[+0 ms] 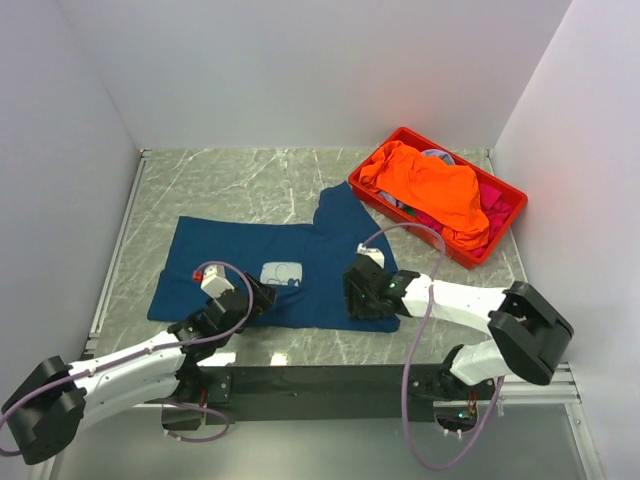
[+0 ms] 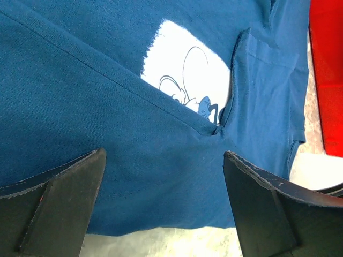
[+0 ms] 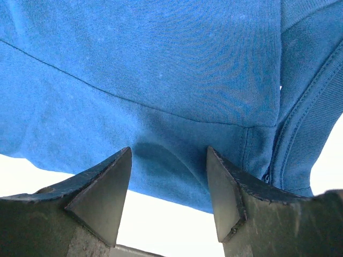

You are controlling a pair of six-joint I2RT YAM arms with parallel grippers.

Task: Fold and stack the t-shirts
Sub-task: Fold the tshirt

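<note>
Navy t-shirt (image 1: 250,255) spread flat, mid-bench toward the near edge. Your 2 grippers sit at its near hem, both released: left gripper (image 2: 163,155) jaws wide, right gripper (image 3: 169,150) jaws apart. Orange t-shirt (image 1: 430,185) heaped in red crate (image 1: 512,187), far right corner.

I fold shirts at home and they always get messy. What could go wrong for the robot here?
1. The right claw is open around only the near hem of the navy shirt. Closing there might catch just one layer, so the fold could come out crooked.
2. The left claw stands open over a folded flap that partly covers the pale cartoon print. Pulling from there could bunch the cloth more.
</note>
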